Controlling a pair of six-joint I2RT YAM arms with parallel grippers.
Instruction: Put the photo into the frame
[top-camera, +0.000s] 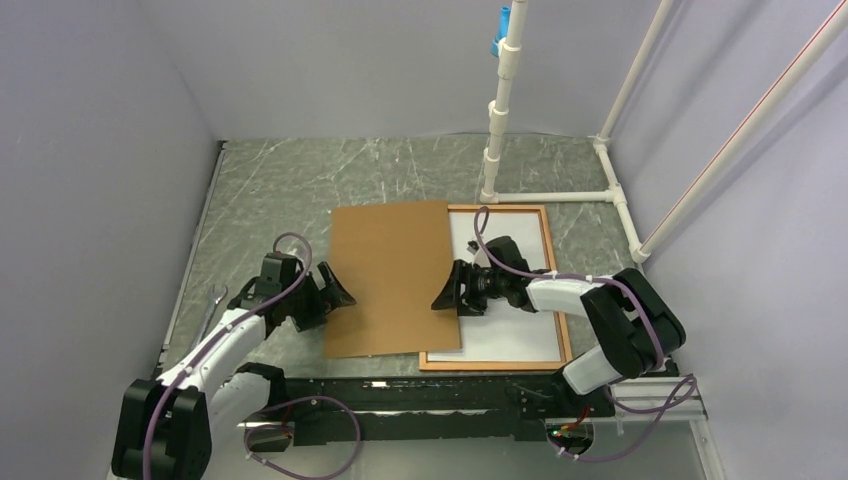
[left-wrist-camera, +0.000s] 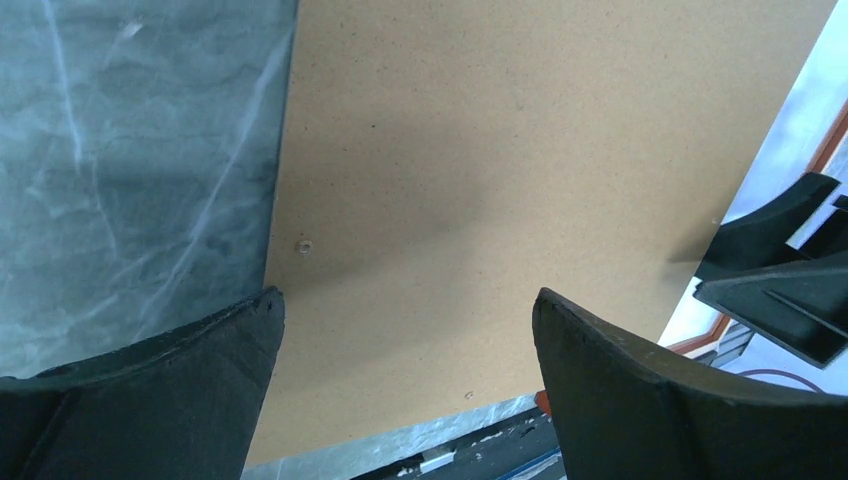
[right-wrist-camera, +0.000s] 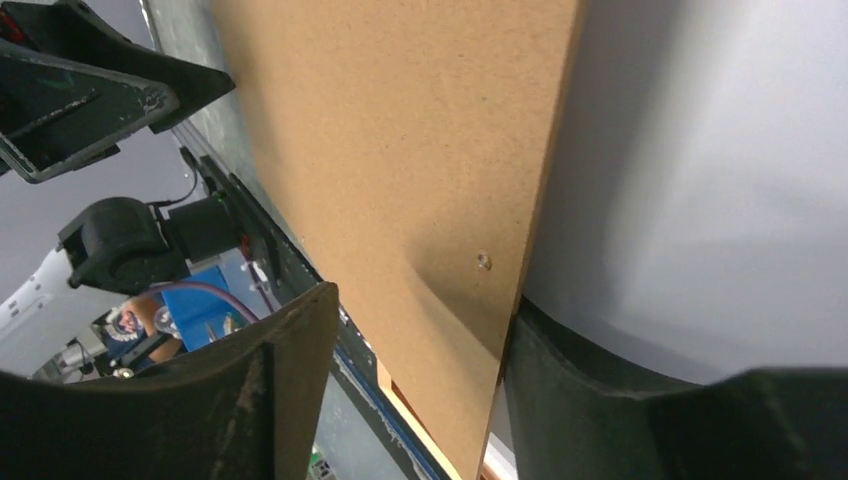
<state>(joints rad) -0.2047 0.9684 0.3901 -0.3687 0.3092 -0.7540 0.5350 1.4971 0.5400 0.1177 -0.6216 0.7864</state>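
The frame (top-camera: 500, 364), orange-brown, lies flat right of centre. Inside it is a white sheet, the photo (top-camera: 510, 325), with its picture side hidden. A plain brown backing board (top-camera: 390, 270) lies beside them and covers the frame's left part. My right gripper (top-camera: 447, 290) is at the board's right edge. In the right wrist view its jaws (right-wrist-camera: 420, 300) straddle that edge; one finger is against the edge and the other is clear of the board (right-wrist-camera: 400, 130). My left gripper (top-camera: 338, 290) stands open at the board's left edge, with both table and board (left-wrist-camera: 480, 150) beneath its jaws (left-wrist-camera: 407, 300).
A white pipe stand (top-camera: 500, 110) with a blue clip (top-camera: 498, 30) rises behind the frame. More pipes run along the right wall. A metal tool (top-camera: 212, 310) lies at the table's left edge. Grey walls close in on three sides.
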